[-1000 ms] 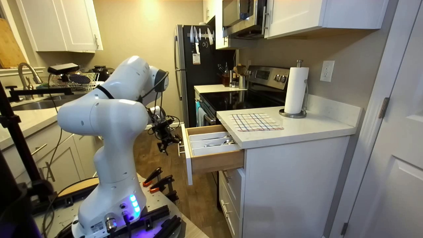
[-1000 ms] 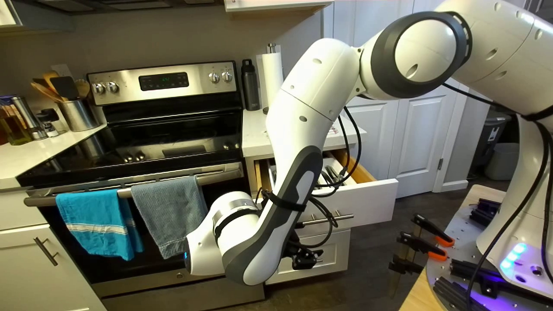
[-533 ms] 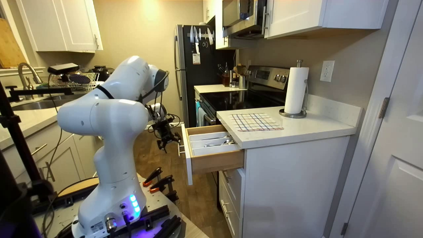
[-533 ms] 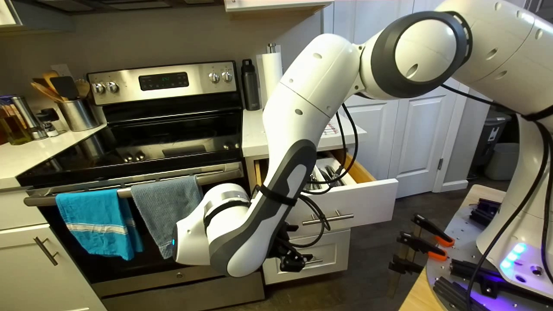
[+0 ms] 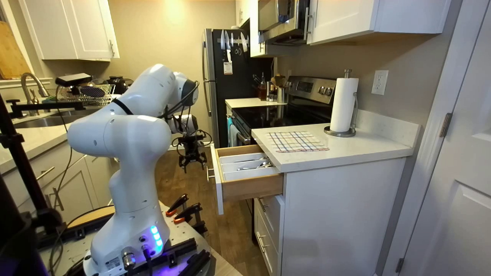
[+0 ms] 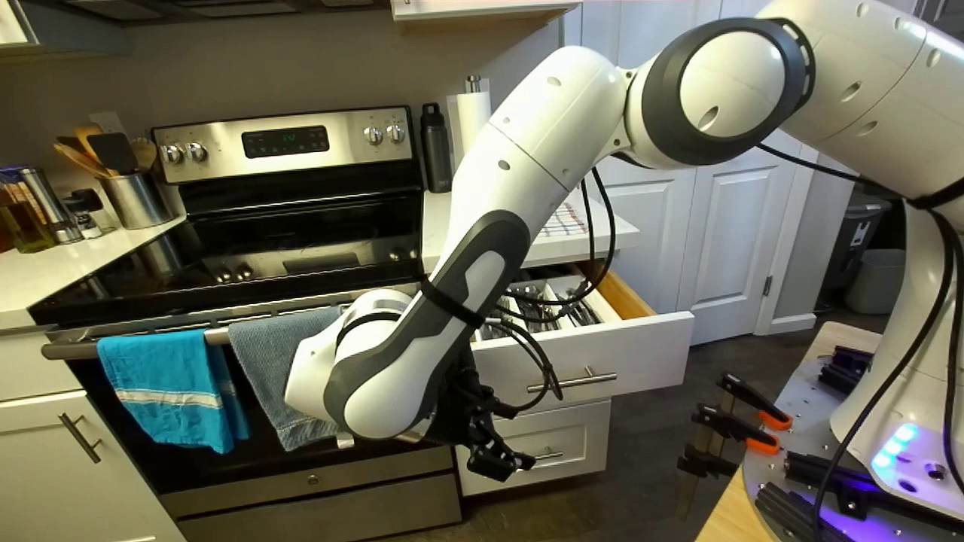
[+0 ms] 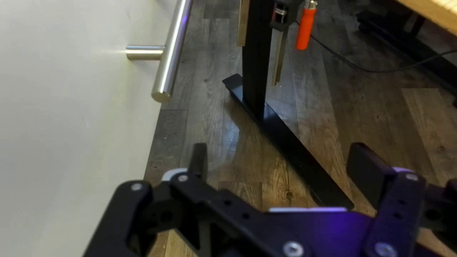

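Note:
My black gripper [image 7: 280,157] is open, with nothing between its fingers; floor shows through the gap in the wrist view. In both exterior views the gripper [image 5: 194,165] [image 6: 493,444] hangs in front of the pulled-out white drawer [image 5: 216,188] [image 6: 625,350], apart from it. The drawer's metal bar handle [image 7: 173,53] is ahead and to the left in the wrist view; it also shows in both exterior views [image 5: 209,174] [image 6: 576,382]. The drawer front fills the wrist view's left side. Inside the drawer a white divided tray [image 5: 245,175] holds metal cutlery [image 5: 264,165].
The stove [image 6: 301,248] with blue [image 6: 169,384] and grey [image 6: 294,369] towels stands beside the drawer. A checkered cloth [image 5: 297,141] and paper towel roll [image 5: 344,105] are on the counter. Clamps [image 6: 742,429] jut from the robot's table. A black stand foot [image 7: 296,153] is on the floor.
My gripper has moved away from the drawer handle, slightly up, toward the stove side, and now points more straight down. The drawer has stayed open in the same place.

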### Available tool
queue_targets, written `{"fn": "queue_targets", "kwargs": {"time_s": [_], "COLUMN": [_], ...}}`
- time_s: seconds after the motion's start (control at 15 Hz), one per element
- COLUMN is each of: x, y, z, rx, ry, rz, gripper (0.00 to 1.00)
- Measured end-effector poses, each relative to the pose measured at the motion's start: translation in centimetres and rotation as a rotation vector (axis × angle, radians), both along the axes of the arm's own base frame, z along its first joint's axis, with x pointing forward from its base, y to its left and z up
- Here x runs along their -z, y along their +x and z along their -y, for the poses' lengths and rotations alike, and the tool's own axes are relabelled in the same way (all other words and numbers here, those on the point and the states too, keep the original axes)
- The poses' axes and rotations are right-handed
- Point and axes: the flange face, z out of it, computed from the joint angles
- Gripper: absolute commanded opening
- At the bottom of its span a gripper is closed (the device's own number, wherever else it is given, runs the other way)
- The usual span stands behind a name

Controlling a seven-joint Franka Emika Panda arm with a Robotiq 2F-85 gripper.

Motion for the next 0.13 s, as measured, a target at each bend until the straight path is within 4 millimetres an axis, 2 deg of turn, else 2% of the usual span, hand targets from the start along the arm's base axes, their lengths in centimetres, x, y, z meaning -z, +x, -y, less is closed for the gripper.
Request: {"fn": "queue_targets", "kwargs": {"time_s": [0.13], "x": [0.0], "y": [0.3], "z": [0.09], "rx": [0.005], "ry": [0.0], "rz": [0.005], "gripper": [1.0]}}
